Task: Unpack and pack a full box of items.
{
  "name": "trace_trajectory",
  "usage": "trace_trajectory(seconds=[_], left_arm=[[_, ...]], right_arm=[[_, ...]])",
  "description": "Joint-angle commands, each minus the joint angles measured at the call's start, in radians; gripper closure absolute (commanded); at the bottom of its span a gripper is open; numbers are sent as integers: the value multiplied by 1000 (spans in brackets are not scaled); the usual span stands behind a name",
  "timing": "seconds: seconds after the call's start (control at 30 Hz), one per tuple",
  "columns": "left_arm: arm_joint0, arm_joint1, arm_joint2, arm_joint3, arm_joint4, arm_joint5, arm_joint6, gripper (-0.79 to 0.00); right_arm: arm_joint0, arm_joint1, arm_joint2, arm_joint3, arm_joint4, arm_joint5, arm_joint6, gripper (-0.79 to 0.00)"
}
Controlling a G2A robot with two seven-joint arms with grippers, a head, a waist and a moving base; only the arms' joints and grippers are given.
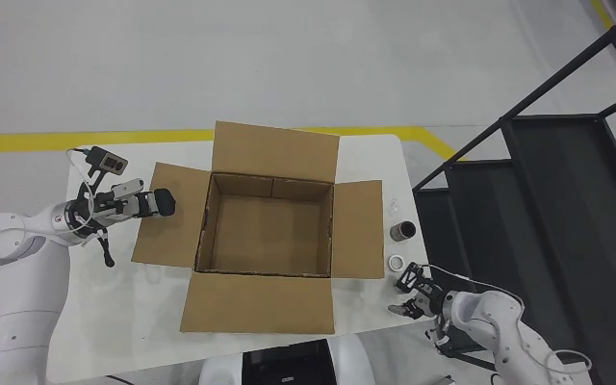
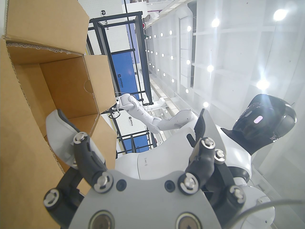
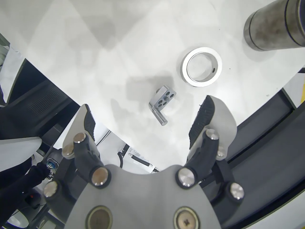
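You'll find the cardboard box (image 1: 269,236) open at mid-bench (image 1: 115,308), all four flaps spread flat. The left pincer (image 1: 159,203) hangs over the box's left flap, jaws apart. At the bench's right corner the right pincer (image 3: 146,107) hovers over a small drilled metal block (image 3: 162,102), jaws also apart. A metal ring (image 3: 201,66) lies just beside the block, and a steel cylinder (image 3: 274,29) stands upright beyond the ring.

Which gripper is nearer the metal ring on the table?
Right. The right gripper hovers just beside the metal ring; the left gripper is beyond the cardboard box, at its opposite flap.
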Motion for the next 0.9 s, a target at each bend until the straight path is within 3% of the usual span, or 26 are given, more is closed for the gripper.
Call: trace_trajectory(seconds=[0.0,0.17,0.33,0.43,0.5,0.67,0.77,0.87], left_arm=[[0,0,0,0,0,0,0,-785],[0,0,0,0,0,0,0,-785],[0,0,0,0,0,0,0,-785],[0,0,0,0,0,0,0,-785],[0,0,0,0,0,0,0,-785],[0,0,0,0,0,0,0,-785],[0,0,0,0,0,0,0,-785],[0,0,0,0,0,0,0,-785]], right_arm=[[4,-2,-14,0,-16,27,-6,-785],[10,-5,-37,3,-50,82,-10,-785],[17,-5,-59,11,-73,81,11,-696],[18,-5,-62,11,-77,91,17,-554],[19,-5,-64,10,-78,96,18,-379],[26,-5,-68,11,-94,127,26,-83],[28,-5,-73,10,-117,140,31,0],[28,-4,-71,8,-120,146,29,0]])
